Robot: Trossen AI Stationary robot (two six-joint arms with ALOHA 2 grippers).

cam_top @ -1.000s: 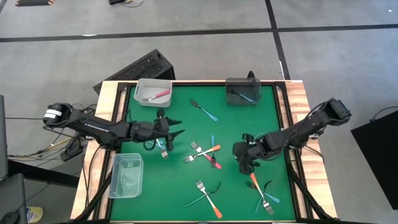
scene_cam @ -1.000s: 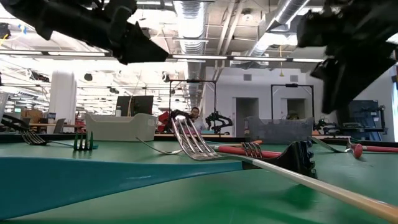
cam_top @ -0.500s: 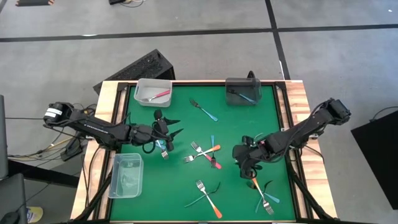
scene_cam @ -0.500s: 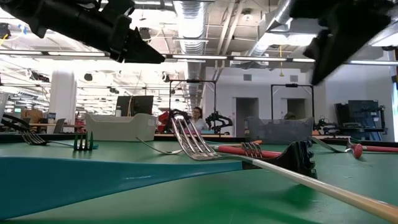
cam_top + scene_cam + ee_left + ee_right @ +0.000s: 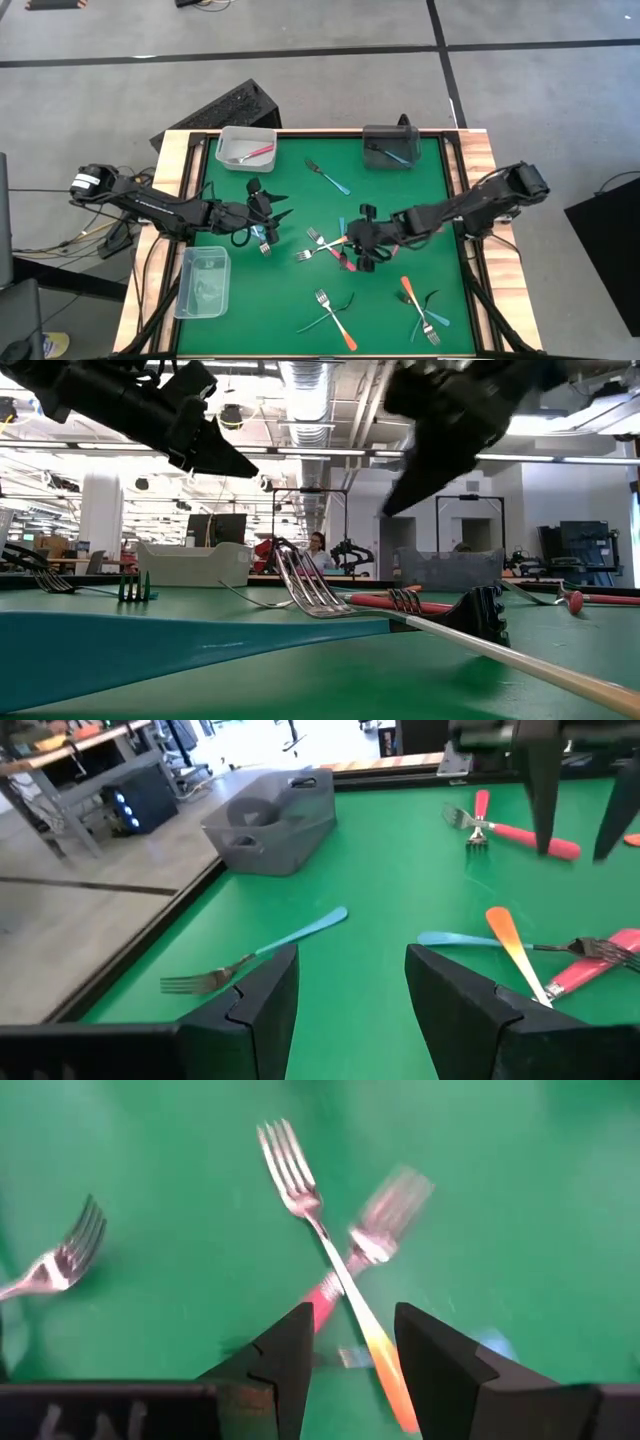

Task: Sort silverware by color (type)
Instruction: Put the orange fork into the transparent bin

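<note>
Forks with orange, red and blue handles lie scattered on the green mat. A crossed pile sits mid-table. My right gripper hovers open just above it; its wrist view shows an orange-handled fork crossed over a red-handled one ahead of the fingers. My left gripper hangs open above the mat, left of centre, over a blue-handled fork. In the left wrist view another blue fork lies flat beyond the fingers. Both grippers also show in the low view, left and right.
A white bin at the far left corner holds a pink fork. The dark grey bin at the far right holds a blue fork. A clear bin stands at the near left. More forks lie near the front edge and front right.
My right gripper has swung from the forks at the near right toward the table's left and a little farther back, ending over the crossed pile in the middle. It has stayed open. No fork has moved.
</note>
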